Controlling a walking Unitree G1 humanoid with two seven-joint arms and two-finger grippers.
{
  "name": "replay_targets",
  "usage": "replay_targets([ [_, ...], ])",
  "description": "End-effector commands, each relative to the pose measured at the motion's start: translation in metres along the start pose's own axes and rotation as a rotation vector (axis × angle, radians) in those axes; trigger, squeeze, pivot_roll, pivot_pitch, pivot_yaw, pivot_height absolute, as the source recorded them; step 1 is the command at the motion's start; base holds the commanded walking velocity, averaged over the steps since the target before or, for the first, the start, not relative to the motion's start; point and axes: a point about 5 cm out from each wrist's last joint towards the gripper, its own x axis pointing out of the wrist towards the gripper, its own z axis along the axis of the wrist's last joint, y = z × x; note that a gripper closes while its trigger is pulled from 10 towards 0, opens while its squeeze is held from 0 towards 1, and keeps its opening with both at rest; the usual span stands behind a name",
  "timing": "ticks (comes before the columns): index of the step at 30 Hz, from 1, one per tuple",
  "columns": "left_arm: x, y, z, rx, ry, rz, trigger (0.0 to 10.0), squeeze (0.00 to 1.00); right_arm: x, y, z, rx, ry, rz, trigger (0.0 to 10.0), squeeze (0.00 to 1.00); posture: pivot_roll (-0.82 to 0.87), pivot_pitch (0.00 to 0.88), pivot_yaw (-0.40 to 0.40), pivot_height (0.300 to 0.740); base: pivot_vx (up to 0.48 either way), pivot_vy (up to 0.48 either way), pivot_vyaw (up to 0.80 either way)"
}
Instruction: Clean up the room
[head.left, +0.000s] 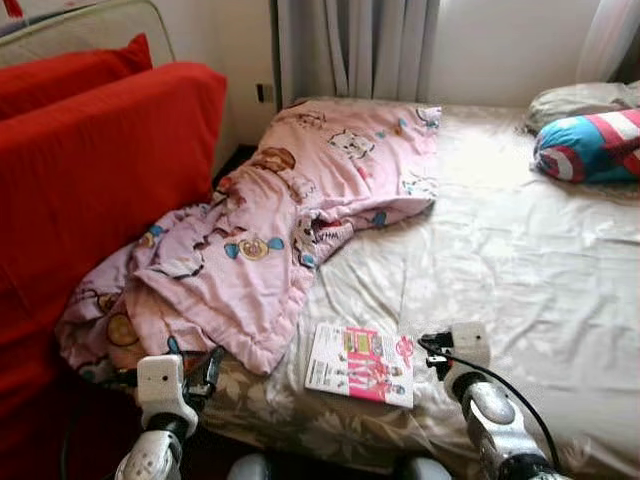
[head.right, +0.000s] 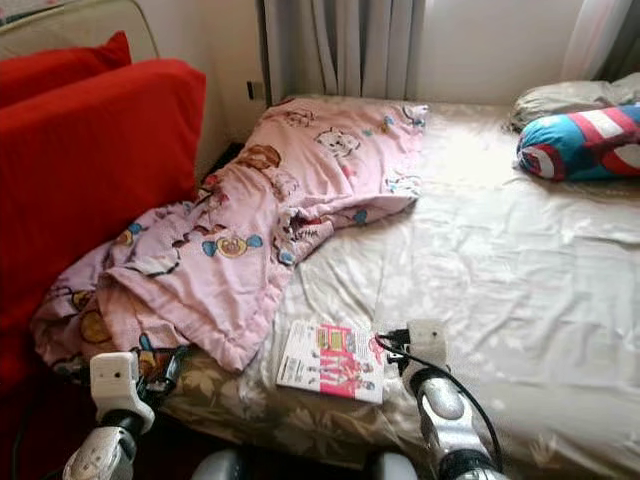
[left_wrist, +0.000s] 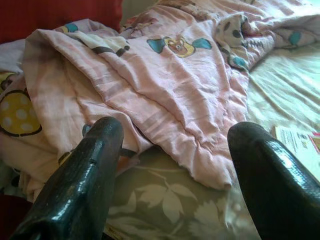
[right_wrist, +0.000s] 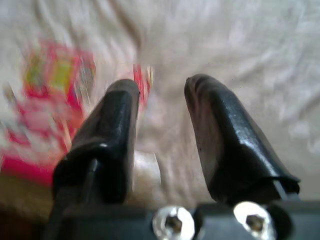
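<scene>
Left eye view: a pink magazine (head.left: 360, 364) lies flat near the bed's (head.left: 540, 260) front edge, just beside the crumpled pink blanket (head.left: 270, 230). The right hand (head.left: 432, 350), fingers spread and grasping nothing, hovers at the magazine's right edge. The left hand (left_wrist: 170, 165), also released, sits before the blanket's hanging corner.

Red sofa (head.left: 90, 180) beside the bed (head.left: 540, 260); grey curtains (head.left: 355, 45) behind.
</scene>
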Motion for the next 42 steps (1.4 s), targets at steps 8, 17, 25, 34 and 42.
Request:
replay_targets([
  [8, -0.022, 0.008, 0.013, 0.028, 0.009, -0.014, 10.0, 0.0, 0.002, -0.022, 0.005, -0.374, 0.163, 0.052, 10.0, 0.0, 0.13, 0.168, 0.067, 0.622, 0.0, 0.0, 0.0],
  [17, -0.039, 0.019, 0.021, 0.06, 0.049, -0.011, 10.0, 0.0, 0.005, -0.018, 0.018, -0.582, 0.165, 0.19, 10.0, 0.0, 0.18, 0.201, 0.095, 0.622, 0.0, 0.0, 0.0],
  [25, -0.052, 0.029, 0.027, 0.086, 0.086, -0.004, 10.0, 0.0, 0.003, -0.021, 0.018, -0.786, 0.216, 0.288, 10.0, 0.0, 0.22, 0.225, 0.121, 0.622, 0.0, 0.0, 0.0],
  [34, -0.061, 0.032, 0.03, 0.098, 0.117, -0.005, 10.0, 0.0, 0.002, -0.03, 0.019, -0.809, 0.245, 0.27, 10.0, 0.0, 0.23, 0.24, 0.14, 0.622, 0.0, 0.0, 0.0],
  [42, -0.066, 0.032, 0.031, 0.1, 0.129, -0.001, 10.0, 0.0, 0.003, -0.038, 0.024, -0.822, 0.236, 0.169, 10.0, 0.0, 0.24, 0.246, 0.143, 0.622, 0.0, 0.0, 0.0],
])
